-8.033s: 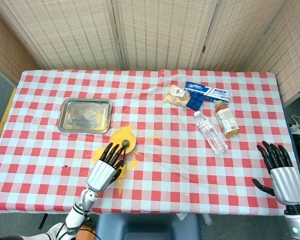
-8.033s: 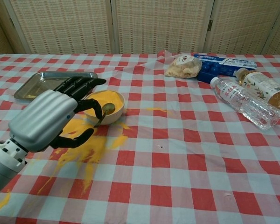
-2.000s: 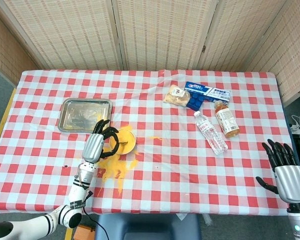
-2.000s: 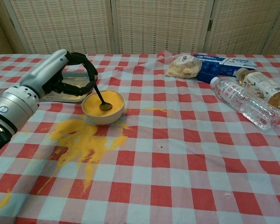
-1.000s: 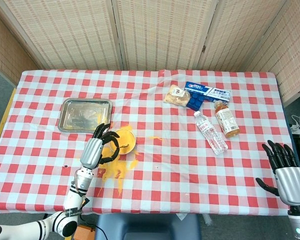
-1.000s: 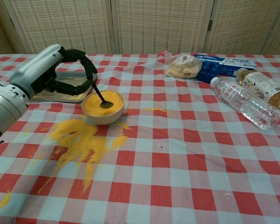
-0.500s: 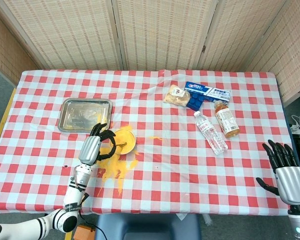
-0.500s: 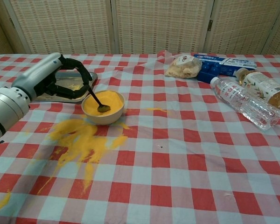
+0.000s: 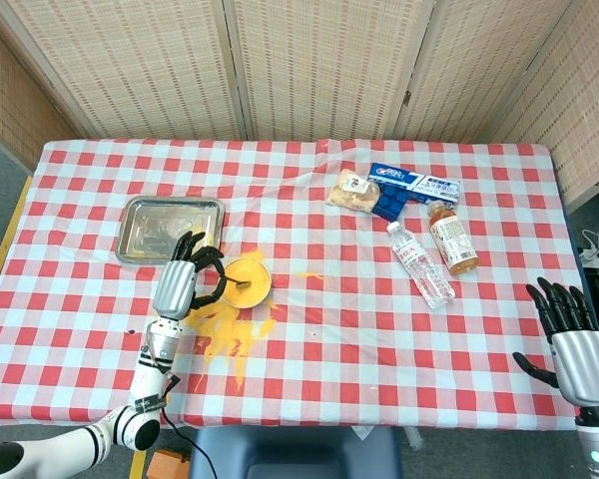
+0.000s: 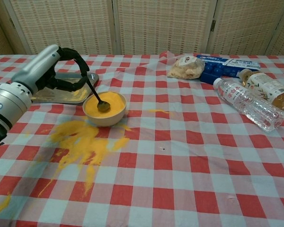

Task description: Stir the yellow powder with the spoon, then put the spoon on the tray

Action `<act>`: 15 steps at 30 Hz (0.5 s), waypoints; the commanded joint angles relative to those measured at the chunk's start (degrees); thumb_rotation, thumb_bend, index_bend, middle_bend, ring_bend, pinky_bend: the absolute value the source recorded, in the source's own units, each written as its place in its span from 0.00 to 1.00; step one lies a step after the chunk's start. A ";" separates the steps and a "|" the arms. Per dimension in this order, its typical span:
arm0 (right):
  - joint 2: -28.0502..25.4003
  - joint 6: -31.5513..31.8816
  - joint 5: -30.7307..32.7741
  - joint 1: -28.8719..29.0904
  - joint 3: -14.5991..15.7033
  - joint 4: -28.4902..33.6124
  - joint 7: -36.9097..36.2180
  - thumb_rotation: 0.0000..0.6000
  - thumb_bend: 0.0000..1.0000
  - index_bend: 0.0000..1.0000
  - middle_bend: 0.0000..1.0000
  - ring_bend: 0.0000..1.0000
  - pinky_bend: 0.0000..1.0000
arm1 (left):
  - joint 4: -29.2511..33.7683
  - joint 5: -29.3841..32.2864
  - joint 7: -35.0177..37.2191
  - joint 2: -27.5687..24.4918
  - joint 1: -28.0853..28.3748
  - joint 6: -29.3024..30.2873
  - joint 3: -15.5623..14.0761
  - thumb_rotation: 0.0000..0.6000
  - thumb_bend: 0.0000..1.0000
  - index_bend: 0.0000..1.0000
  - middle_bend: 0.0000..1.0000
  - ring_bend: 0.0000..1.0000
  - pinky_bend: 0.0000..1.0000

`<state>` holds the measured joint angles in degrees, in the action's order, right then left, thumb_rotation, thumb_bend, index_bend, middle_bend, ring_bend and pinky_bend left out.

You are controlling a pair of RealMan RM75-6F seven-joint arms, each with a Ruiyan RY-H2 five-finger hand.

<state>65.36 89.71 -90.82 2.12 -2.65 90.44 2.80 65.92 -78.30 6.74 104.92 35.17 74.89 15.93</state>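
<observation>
A white bowl of yellow powder stands left of the table's middle. A dark spoon stands in it with its scoop in the powder and its handle leaning left. My left hand holds the handle's top between its fingertips, just left of the bowl. The metal tray lies behind and left of the bowl, with traces of powder on it. My right hand hovers open off the table's near right corner, seen in the head view only.
Spilled yellow powder covers the cloth in front of the bowl. At the right lie a clear water bottle, a tea bottle, a blue box and a bag of snacks.
My left hand has shifted a little left and back beside the bowl, still on the spoon. The spoon's scoop has moved left in the powder. My right hand has stayed put.
</observation>
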 commanded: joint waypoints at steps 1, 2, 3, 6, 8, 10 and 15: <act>0.02 -0.03 0.01 0.01 0.00 0.00 0.04 1.00 0.06 0.00 0.00 0.00 0.00 | 0.41 -0.38 0.47 -0.04 -0.02 0.37 -0.11 1.00 0.72 0.81 0.37 0.09 0.05; 0.02 -0.04 0.01 0.02 0.01 0.01 0.05 1.00 0.06 0.00 0.00 0.00 0.00 | 0.69 -0.58 0.54 -0.15 -0.05 0.53 -0.19 1.00 0.72 0.81 0.37 0.09 0.05; 0.01 -0.03 -0.02 0.02 0.01 0.03 0.05 1.00 0.06 0.00 0.00 0.00 0.00 | 0.98 -0.62 0.62 -0.25 -0.05 0.53 -0.21 1.00 0.72 0.81 0.37 0.09 0.05; -0.06 0.14 -0.19 -0.06 0.09 0.12 -0.02 1.00 0.06 0.00 0.00 0.00 0.00 | 1.77 -0.50 0.62 -0.53 -0.03 0.58 0.03 1.00 0.72 0.81 0.38 0.10 0.05; -0.15 0.34 -0.32 -0.15 0.11 0.18 -0.10 1.00 0.06 0.00 0.00 0.00 0.00 | 1.88 -0.45 0.50 -0.55 0.01 0.75 0.21 1.00 0.72 0.81 0.38 0.10 0.05; -0.17 0.50 -0.36 -0.22 0.12 0.14 -0.17 1.00 0.06 0.00 0.00 0.00 0.00 | 2.02 -0.38 0.57 -0.61 0.03 0.69 0.24 1.00 0.72 0.81 0.38 0.10 0.05; -0.19 0.37 -0.25 -0.18 0.07 0.11 -0.18 1.00 0.06 0.00 0.00 0.00 0.00 | 3.95 -0.22 1.08 -1.29 -0.18 0.24 0.02 1.00 0.72 0.81 0.38 0.10 0.05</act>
<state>65.17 90.10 -91.09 1.93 -2.57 90.56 2.61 69.42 -78.55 7.66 103.86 35.07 75.25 16.03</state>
